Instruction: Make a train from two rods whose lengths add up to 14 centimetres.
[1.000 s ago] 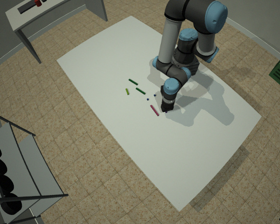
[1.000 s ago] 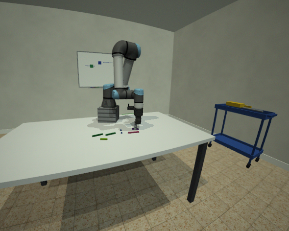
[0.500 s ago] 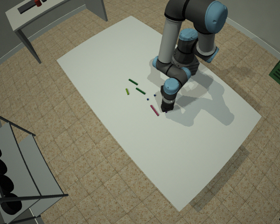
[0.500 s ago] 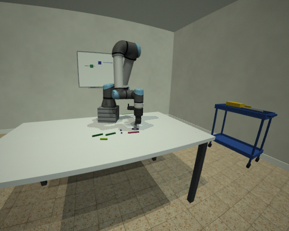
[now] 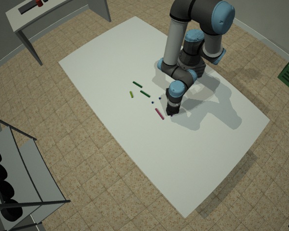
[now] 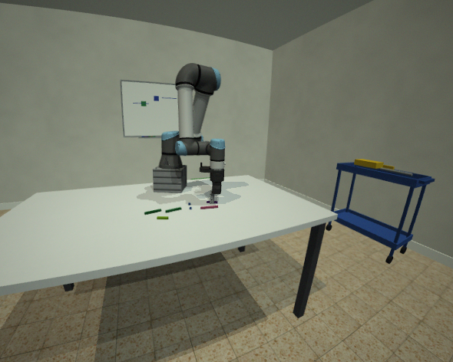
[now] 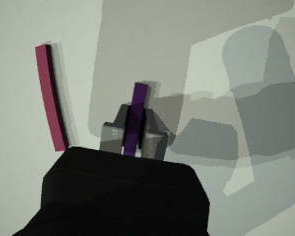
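Wrist view: gripper [image 5: 172, 113] [image 6: 212, 200] [image 7: 134, 119] fingers narrowly apart, astride the purple rod [image 5: 171, 115] [image 6: 208, 202] [image 7: 140, 94], firm grip impossible to tell.

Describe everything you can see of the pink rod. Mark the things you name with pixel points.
The pink rod [image 5: 159, 113] [image 6: 209, 207] [image 7: 51, 100] is a slim, straight-edged bar, one plain deep pink, with a squared end and no separate parts. Its surface looks smooth and matte; the material is unclear. It lies flat on the white table [image 5: 149, 149] [image 6: 102, 241], beside but apart from the purple rod [image 5: 171, 115] [image 6: 208, 202] [image 7: 141, 92]. Only the table appears to touch it.
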Controlling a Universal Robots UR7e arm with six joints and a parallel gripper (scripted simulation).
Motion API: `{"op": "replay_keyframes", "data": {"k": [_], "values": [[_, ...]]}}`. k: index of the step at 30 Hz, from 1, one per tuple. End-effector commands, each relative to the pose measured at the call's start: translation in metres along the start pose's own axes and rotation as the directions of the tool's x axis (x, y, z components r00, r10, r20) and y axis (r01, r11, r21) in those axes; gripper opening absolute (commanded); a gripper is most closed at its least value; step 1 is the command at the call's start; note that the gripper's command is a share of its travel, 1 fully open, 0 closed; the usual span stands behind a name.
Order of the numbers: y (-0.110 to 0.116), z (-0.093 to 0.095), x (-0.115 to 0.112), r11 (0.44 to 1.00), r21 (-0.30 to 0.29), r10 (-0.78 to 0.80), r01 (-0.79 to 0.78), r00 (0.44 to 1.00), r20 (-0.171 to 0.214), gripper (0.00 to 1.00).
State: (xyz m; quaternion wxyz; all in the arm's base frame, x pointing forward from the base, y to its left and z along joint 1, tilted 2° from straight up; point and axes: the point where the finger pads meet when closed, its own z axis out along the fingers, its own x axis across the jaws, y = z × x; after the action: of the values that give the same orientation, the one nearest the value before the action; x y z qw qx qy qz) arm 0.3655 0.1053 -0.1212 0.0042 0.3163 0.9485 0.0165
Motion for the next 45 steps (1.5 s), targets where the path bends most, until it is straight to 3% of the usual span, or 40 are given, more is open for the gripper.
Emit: {"op": "replay_keyframes", "data": {"k": [1,12,23,36,45], "values": [[0.000,0.000,0.000,1.000,-0.001,0.000,0.000,1.000,0.001,0.24],[0.000,-0.010,0.000,1.000,-0.001,0.000,0.000,1.000,0.001,0.24],[0.000,-0.038,0.000,1.000,-0.001,0.000,0.000,1.000,0.001,0.24],[0.000,-0.087,0.000,1.000,-0.001,0.000,0.000,1.000,0.001,0.24],[0.000,-0.099,0.000,1.000,-0.001,0.000,0.000,1.000,0.001,0.24]]}}
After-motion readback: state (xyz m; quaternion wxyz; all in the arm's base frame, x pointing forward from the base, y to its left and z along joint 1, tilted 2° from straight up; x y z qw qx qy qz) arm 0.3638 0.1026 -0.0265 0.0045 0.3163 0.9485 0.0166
